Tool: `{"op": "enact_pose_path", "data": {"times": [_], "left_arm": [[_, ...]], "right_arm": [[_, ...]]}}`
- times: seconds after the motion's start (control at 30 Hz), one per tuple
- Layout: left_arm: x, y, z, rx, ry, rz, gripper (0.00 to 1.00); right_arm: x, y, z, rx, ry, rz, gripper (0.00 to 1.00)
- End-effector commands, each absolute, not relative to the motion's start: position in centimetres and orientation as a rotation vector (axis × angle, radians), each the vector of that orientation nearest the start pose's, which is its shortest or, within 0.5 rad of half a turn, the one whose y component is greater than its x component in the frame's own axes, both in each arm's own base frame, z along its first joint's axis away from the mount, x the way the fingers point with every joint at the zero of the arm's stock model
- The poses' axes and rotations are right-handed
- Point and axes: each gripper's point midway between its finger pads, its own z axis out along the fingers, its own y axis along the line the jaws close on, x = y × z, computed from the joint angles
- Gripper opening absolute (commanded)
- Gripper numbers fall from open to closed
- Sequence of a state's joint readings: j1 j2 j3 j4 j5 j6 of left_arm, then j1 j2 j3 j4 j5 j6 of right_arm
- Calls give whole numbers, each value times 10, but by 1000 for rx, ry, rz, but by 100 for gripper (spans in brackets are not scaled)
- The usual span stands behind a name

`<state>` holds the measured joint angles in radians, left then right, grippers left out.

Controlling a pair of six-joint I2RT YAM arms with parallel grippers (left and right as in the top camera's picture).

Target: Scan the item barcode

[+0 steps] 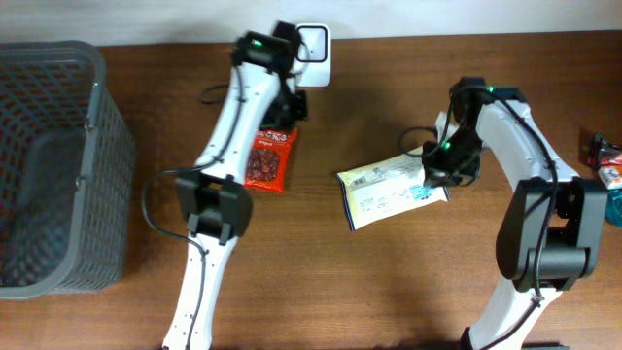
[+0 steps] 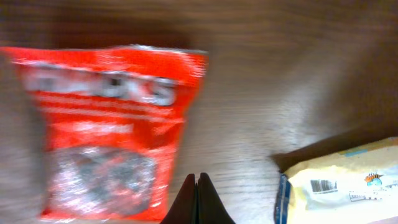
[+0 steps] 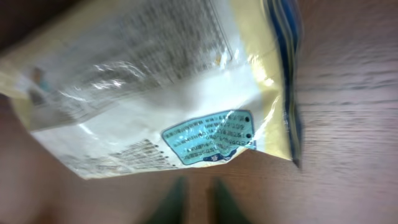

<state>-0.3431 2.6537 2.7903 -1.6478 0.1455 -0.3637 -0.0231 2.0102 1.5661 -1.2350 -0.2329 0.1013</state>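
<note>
Yellow snack packet [image 1: 389,192] lies just ahead of the right pincer [image 3: 198,190], which is parted, grasping nothing. Left pincer [image 2: 197,198] clenched, empty. Brown wooden surface [image 1: 389,282].

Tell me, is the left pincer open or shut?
Shut: in the left wrist view the left pincer has its two tips pressed together, no gap, nothing between them.
</note>
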Motion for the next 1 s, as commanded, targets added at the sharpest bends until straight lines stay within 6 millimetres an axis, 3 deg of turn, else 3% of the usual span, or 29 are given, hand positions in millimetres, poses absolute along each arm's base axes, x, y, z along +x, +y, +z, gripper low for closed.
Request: {"op": "enact_pose_path", "data": {"times": [0.0, 0.03, 0.07, 0.1, 0.13, 0.27, 0.4, 0.53, 0.57, 0.6, 0.63, 0.67, 0.73, 0.8, 0.83, 0.9, 0.93, 0.97], "left_arm": [[461, -180, 89, -17, 3166, -337, 16], [454, -192, 88, 77, 3185, -463, 27], [445, -204, 85, 143, 3205, -578, 47], [436, -215, 82, 192, 3226, -658, 61], [426, -223, 73, 211, 3269, -677, 79], [385, -255, 34, 419, 3375, -741, 82], [366, -293, 17, 571, 3321, -942, 82], [359, -309, 1, 641, 3294, -941, 71], [359, -312, -4, 659, 3281, -933, 62], [361, -310, -11, 648, 3287, -881, 45], [363, -304, -17, 604, 3311, -797, 36], [370, -289, -26, 495, 3354, -595, 27], [379, -273, -31, 428, 3362, -466, 11], [383, -266, -32, 415, 3362, -430, 0], [384, -263, -32, 408, 3362, -418, 0], [389, -257, -30, 389, 3359, -410, 0], [392, -255, -26, 376, 3357, -413, 0], [399, -250, -13, 352, 3347, -416, 0]], "right_arm": [[375, 11, 75, 197, 3155, 231, 62], [378, 3, 75, 225, 3140, 230, 67], [380, -4, 75, 255, 3129, 229, 69], [381, -11, 75, 281, 3122, 230, 74], [381, -16, 74, 303, 3118, 229, 77], [384, -23, 74, 324, 3099, 227, 95], [389, -24, 72, 320, 3081, 225, 95], [384, -22, 51, 319, 3099, 240, 91], [383, -18, 40, 315, 3106, 276, 84], [382, -10, 32, 281, 3108, 347, 79], [383, -2, 27, 259, 3102, 417, 78], [384, 9, 17, 242, 3089, 525, 78], [385, 17, 10, 241, 3079, 594, 76], [383, 18, 4, 241, 3083, 601, 58], [381, 20, -1, 240, 3095, 604, 54], [379, 22, -3, 235, 3106, 605, 53], [379, 23, -3, 233, 3105, 608, 47], [379, 24, -2, 232, 3104, 613, 30]]}}
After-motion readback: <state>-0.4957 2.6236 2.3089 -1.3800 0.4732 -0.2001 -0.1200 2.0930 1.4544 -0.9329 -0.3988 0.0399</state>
